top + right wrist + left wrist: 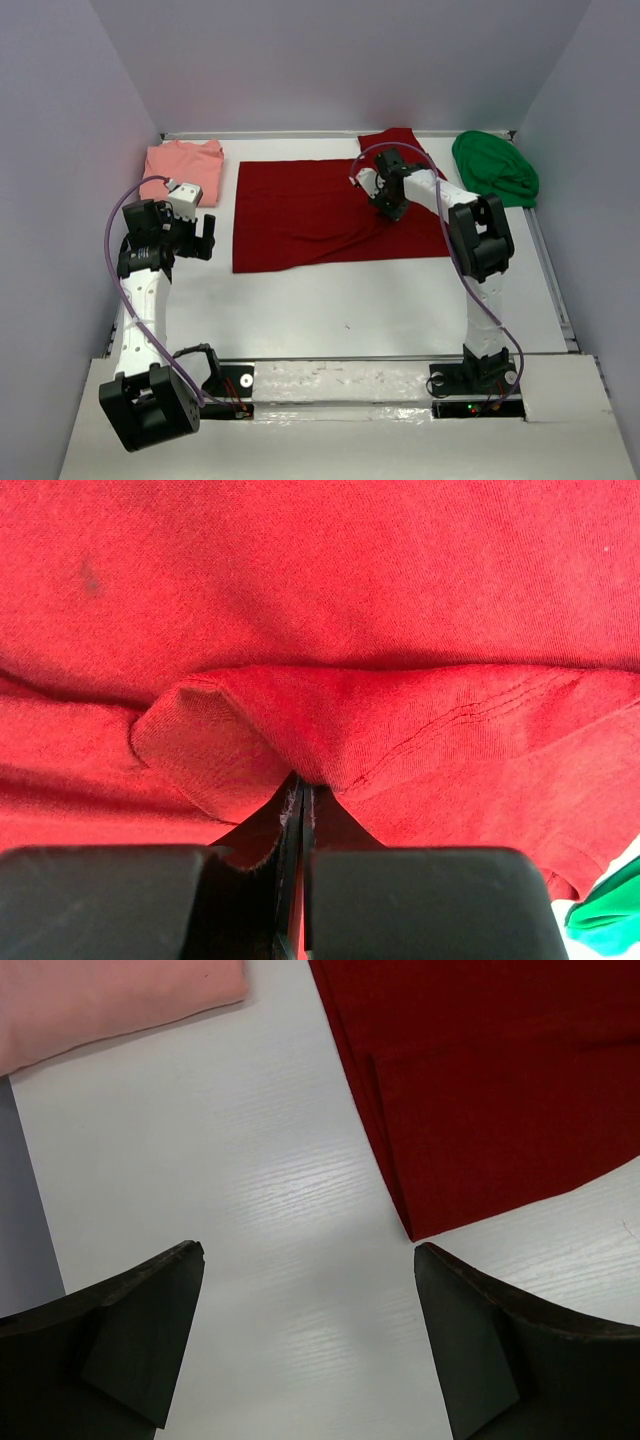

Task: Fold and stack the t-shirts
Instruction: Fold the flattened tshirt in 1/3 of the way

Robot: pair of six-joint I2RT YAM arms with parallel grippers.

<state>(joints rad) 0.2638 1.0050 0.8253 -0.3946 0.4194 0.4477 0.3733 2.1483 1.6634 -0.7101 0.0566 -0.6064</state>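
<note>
Far left, the salmon-pink shirt (183,167) lies at the back corner of the table (350,310). Near it the left gripper (207,238) hangs over bare white tabletop, fingers spread wide and holding nothing, a corner of the dark red shirt (310,215) just to its right. That shirt lies spread across the middle. On its right part the right gripper (388,207) is pressed together, pinching a raised fold of red cloth. Far right, the bright green shirt (495,168) sits bunched at the back corner
</note>
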